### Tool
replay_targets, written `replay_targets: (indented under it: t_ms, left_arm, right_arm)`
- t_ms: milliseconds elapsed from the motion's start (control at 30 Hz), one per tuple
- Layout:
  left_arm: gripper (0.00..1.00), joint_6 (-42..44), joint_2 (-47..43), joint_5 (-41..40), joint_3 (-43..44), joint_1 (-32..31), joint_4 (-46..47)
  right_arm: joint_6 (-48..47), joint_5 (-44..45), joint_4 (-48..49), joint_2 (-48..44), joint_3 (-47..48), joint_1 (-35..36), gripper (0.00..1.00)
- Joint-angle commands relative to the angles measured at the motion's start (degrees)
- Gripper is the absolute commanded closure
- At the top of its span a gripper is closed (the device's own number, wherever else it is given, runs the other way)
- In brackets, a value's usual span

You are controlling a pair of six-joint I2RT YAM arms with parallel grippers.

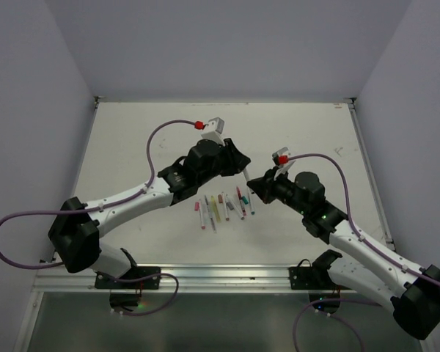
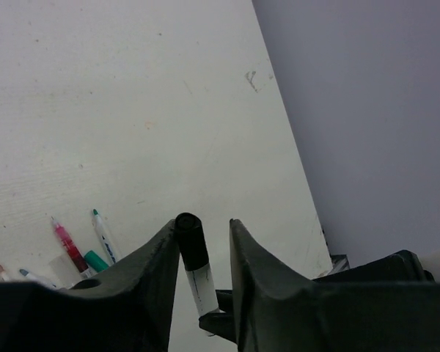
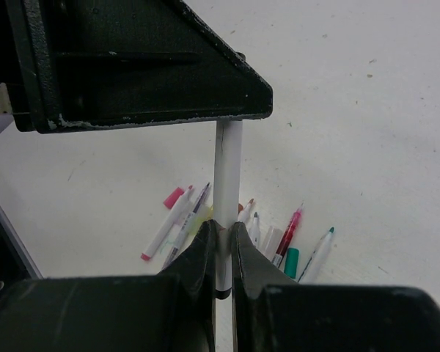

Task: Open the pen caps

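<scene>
Jaws of the left gripper (image 2: 203, 222) stand slightly spread around the black cap (image 2: 191, 240), which rests against one side only. On the right gripper (image 3: 223, 226) they pinch the white barrel (image 3: 228, 169), above the table's (image 1: 132, 132) middle. We judge this glossy cap still seated. Toward the near edge lie bare-tipped pens (image 1: 224, 207) and a loose green cap (image 3: 291, 262): several done, we reckon.
</scene>
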Motion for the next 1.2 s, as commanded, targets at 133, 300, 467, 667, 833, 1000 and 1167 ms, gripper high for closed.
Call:
replay_targets:
  t_ms: [133, 300, 467, 667, 833, 1000, 1167]
  left_arm:
    - [1.0, -1.5, 0.7, -1.7, 2.3, -0.3, 2.2]
    - [1.0, -1.2, 0.2, 0.7, -0.7, -0.4, 5.0]
    - [1.0, -1.1, -1.2, 3.1, -4.2, -0.7, 8.6]
    - [1.0, -1.4, -1.5, 3.9, -5.8, -0.7, 11.4]
    - [1.0, -1.7, -2.2, 0.7, -5.4, 0.2, 12.4]
    - [1.0, -3.7, -3.9, 0.4, -5.1, 5.9, 13.8]
    - [1.0, -5.7, -6.3, -1.8, -4.7, 11.6, 14.6]
  right_arm:
    - [-0.5, -0.9, 1.7, -0.8, -0.7, 0.1, 0.96]
    - [1.1, -1.4, 2.5, 0.6, 0.7, 0.1, 0.53]
    - [0.6, 0.2, 1.4, 5.3, 4.3, 0.0, 0.53]
    - [-0.2, -0.6, 1.7, 7.5, 5.7, 0.1, 0.86]
    - [-1.7, -1.1, -1.7, 6.3, 4.6, 0.1, 1.0]
    - [-2.3, -1.4, -4.5, 2.9, 1.5, 0.1, 1.0]
    - [-2.1, -2.5, -6.2, 0.2, -0.3, 0.1, 1.0]
